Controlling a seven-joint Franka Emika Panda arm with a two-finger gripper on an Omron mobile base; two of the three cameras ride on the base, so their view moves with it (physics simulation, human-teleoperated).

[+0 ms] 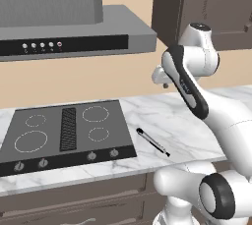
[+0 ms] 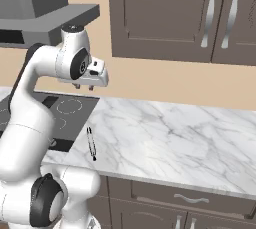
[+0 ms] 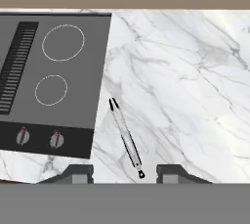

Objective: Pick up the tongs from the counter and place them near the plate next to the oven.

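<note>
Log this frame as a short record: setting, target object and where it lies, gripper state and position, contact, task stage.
setting: marble counter with inset black cooktop, range hood above
target: tongs, lying flat on the marble just right of the cooktop, near the front edge
gripper: gripper raised well above the counter, jaws apart, nothing between them
contact: none; tongs untouched
hand view: tongs lie between and ahead of the fingertips
task stage: approach, pick not yet done
</note>
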